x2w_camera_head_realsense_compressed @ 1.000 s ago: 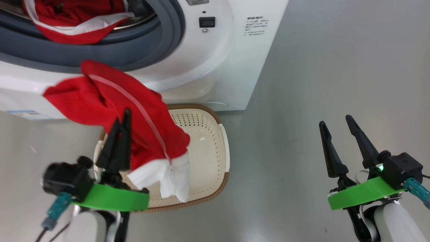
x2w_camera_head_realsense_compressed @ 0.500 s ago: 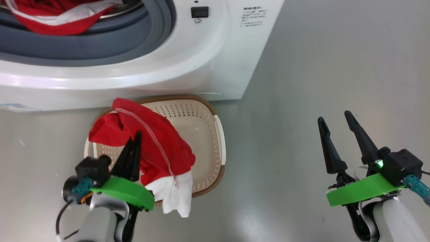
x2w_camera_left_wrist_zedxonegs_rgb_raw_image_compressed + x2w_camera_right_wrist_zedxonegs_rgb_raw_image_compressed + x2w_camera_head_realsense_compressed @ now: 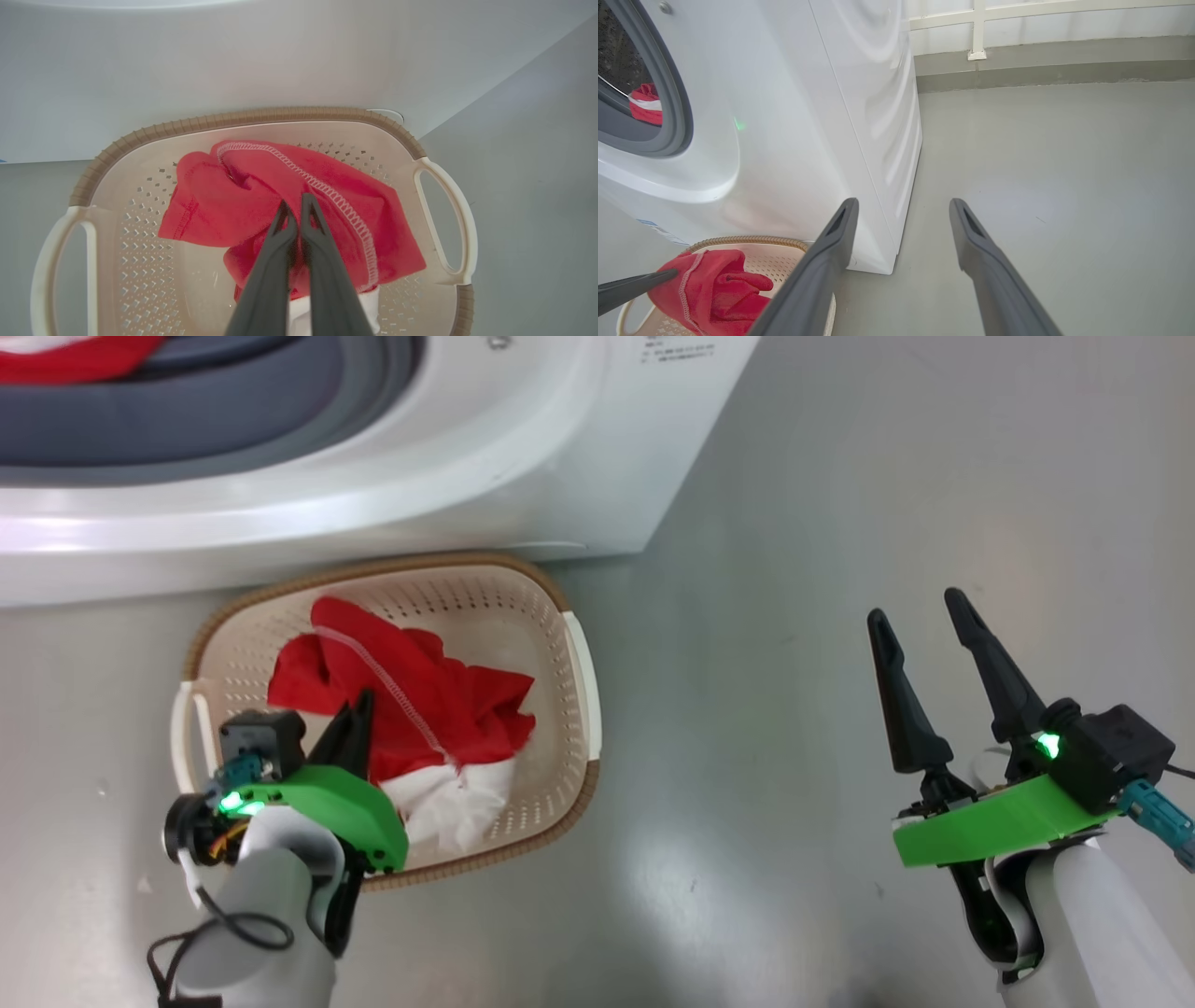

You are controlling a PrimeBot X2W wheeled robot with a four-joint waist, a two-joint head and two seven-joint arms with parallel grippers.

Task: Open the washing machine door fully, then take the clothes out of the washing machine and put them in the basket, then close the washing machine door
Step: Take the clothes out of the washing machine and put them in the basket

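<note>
The basket (image 3: pixel 581 695) sits on the grey floor (image 3: pixel 840 485), right in front of the washer (image 3: pixel 485 476) and nearly touching its base. It is cream with small holes, a brown rim and a white handle on each side.

A red garment (image 3: pixel 420 695) lies bunched inside the basket, with a line of pale stitching running across it and its white cuff at the near side. The left gripper (image 3: pixel 359 705) reaches down into the basket from the near left corner. In the left wrist view the gripper (image 3: pixel 295 203) has its jaws closed, tips pressed together, with a fold of the garment (image 3: pixel 219 210) pinched between them. The cloth rises to the tips and falls away on both sides towards the basket (image 3: pixel 243 116) floor. From the right wrist view the garment (image 3: pixel 714 289) stands a little above the rim (image 3: pixel 747 240), drawn up at the left gripper's dark tip (image 3: pixel 668 275).

The right gripper (image 3: pixel 915 607) hangs over bare floor, well to the right of the basket. Its jaws are spread wide and hold nothing, as the right wrist view (image 3: pixel 903 203) shows plainly.

A second garment (image 3: pixel 644 102), red with a white stripe, lies in the drum behind the grey gasket (image 3: pixel 675 93). In the head view a strip of it (image 3: pixel 65 359) shows at the top left corner, above the gasket (image 3: pixel 187 420).
</note>
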